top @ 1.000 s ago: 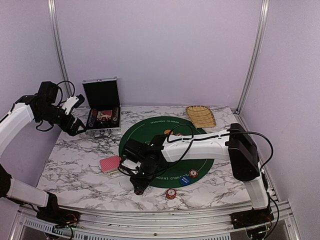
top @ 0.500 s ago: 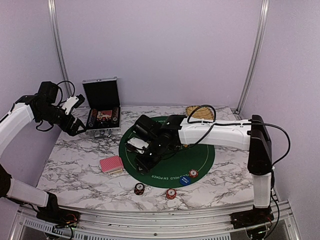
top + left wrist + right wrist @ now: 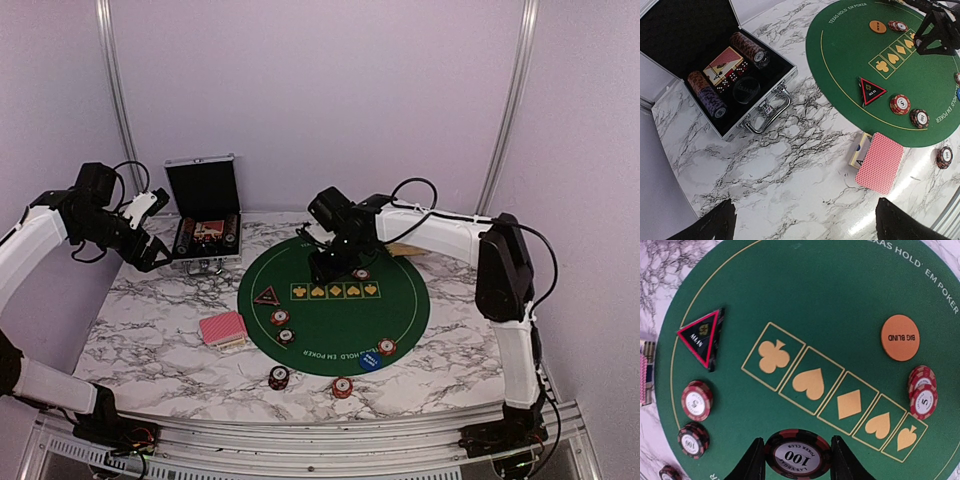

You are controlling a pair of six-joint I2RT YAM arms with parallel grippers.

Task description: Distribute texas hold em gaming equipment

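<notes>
My right gripper (image 3: pixel 798 462) is clamped on a dark 100 poker chip (image 3: pixel 797 452) above the green mat (image 3: pixel 840 300) toward the far edge of the table (image 3: pixel 150 330), while my left gripper (image 3: pixel 807 222) hangs wide open and empty near the far-left corner.

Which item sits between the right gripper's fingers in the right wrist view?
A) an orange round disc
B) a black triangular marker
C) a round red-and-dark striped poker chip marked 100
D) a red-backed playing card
C: the fingers of the right gripper press either side of the round red-and-dark striped poker chip marked 100, while the black triangular marker and orange round disc lie apart on the round green mat.
</notes>
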